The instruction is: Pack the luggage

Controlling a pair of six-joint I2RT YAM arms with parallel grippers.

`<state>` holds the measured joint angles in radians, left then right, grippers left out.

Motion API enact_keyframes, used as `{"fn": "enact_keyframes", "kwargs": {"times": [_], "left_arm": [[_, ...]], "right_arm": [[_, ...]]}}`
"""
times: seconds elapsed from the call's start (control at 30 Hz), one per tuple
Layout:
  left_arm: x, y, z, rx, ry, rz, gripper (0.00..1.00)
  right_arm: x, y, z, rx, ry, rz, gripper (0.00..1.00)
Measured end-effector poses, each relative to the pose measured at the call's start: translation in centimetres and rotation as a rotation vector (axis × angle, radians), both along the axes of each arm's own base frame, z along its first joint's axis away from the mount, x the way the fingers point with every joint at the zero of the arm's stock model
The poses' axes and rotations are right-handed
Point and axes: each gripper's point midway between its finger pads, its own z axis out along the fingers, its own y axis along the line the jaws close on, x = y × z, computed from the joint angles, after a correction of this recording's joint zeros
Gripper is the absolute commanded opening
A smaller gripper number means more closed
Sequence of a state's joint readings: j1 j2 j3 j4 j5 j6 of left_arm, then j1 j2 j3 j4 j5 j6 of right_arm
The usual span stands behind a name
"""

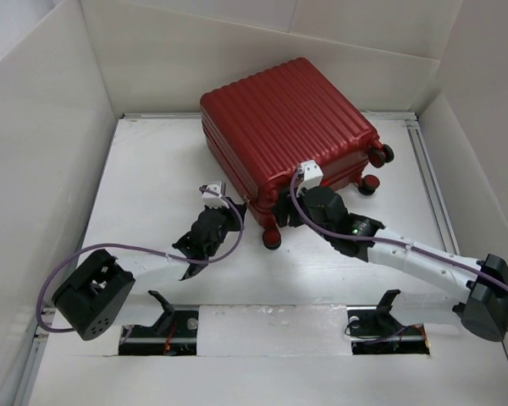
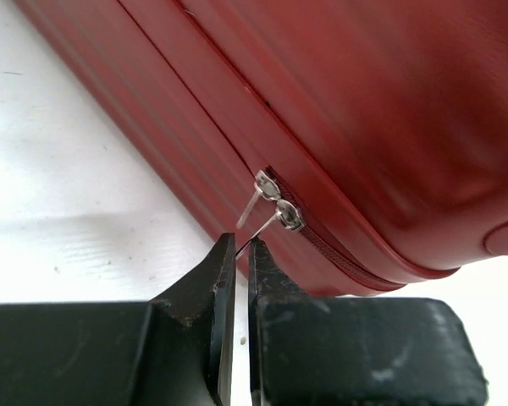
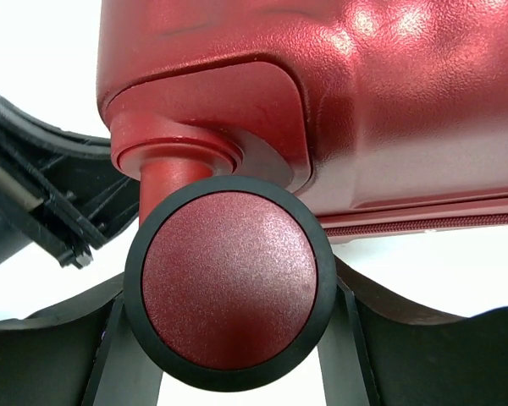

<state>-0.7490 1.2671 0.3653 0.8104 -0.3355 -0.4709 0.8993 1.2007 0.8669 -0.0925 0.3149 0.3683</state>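
The dark-red luggage (image 1: pixel 288 118) lies closed and flat at the back middle of the table. My left gripper (image 1: pixel 234 216) is at its front left corner. In the left wrist view my left gripper (image 2: pixel 241 247) is shut on the thin metal pull of the lower zipper slider (image 2: pixel 289 216); a second slider (image 2: pixel 267 184) sits right above it on the luggage (image 2: pixel 389 110). My right gripper (image 1: pixel 281 213) is at the front corner wheel (image 1: pixel 273 239). In the right wrist view the wheel (image 3: pixel 229 283) fills the gap between the fingers (image 3: pixel 110 355), which touch its black rim on both sides.
White walls enclose the table on the left, back and right. Two more wheels (image 1: pixel 381 155) stick out on the luggage's right side. A metal rail (image 1: pixel 429 182) runs along the right edge. Black stands (image 1: pixel 165 309) (image 1: pixel 381 304) sit at the near edge. The left arm shows in the right wrist view (image 3: pixel 42 199).
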Motion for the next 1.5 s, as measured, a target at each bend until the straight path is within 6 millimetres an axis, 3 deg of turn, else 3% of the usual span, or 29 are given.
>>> {"fn": "enact_keyframes", "kwargs": {"times": [0.13,0.17,0.23,0.3,0.33,0.4,0.5,0.63,0.73,0.8,0.93,1.13,1.37,1.5], "left_arm": [[0.5,-0.4,-0.2,-0.028,0.034,-0.052,0.00],[0.7,-0.6,-0.3,-0.037,0.046,-0.065,0.00],[1.4,0.2,-0.5,-0.032,0.057,-0.027,0.00],[3.0,2.9,-0.6,-0.031,0.065,0.091,0.17],[3.6,4.3,-0.6,-0.033,0.069,0.149,0.46],[3.5,6.0,-0.2,-0.048,0.078,0.212,0.74],[1.7,7.1,2.3,-0.112,0.042,0.231,1.00],[-1.0,8.5,8.6,-0.244,-0.087,0.220,1.00],[-2.9,8.9,11.6,-0.296,-0.146,0.191,1.00],[-4.3,8.4,12.4,-0.311,-0.153,0.144,1.00],[-5.7,6.8,12.1,-0.291,-0.104,0.042,1.00],[-7.1,4.8,13.4,-0.284,-0.061,-0.094,1.00],[-9.2,4.2,15.2,-0.322,-0.099,-0.193,1.00],[-9.6,3.9,15.3,-0.322,-0.095,-0.224,1.00]], "right_arm": [[-0.1,-0.3,0.0,0.011,-0.005,0.007,0.17],[-0.2,-0.3,0.0,0.014,-0.006,0.010,0.33],[-0.3,-0.5,0.0,0.013,-0.005,0.013,0.55],[-0.7,-1.1,0.2,0.008,0.002,0.014,0.78],[-1.0,-1.3,0.2,0.007,0.009,0.013,0.84],[-1.8,-1.6,1.2,0.021,-0.003,0.030,1.00],[-3.2,-1.8,3.4,0.063,-0.041,0.064,1.00],[-4.5,-3.1,6.1,0.114,-0.081,0.073,1.00],[-5.4,-4.5,8.6,0.147,-0.125,0.062,1.00],[-5.7,-6.1,10.9,0.174,-0.171,0.023,1.00],[-6.3,-10.5,15.7,0.264,-0.281,-0.101,1.00],[-8.4,-18.8,19.8,0.456,-0.388,-0.330,1.00],[-12.3,-28.7,20.3,0.722,-0.474,-0.555,1.00],[-12.7,-30.8,18.9,0.758,-0.447,-0.651,1.00]]}}
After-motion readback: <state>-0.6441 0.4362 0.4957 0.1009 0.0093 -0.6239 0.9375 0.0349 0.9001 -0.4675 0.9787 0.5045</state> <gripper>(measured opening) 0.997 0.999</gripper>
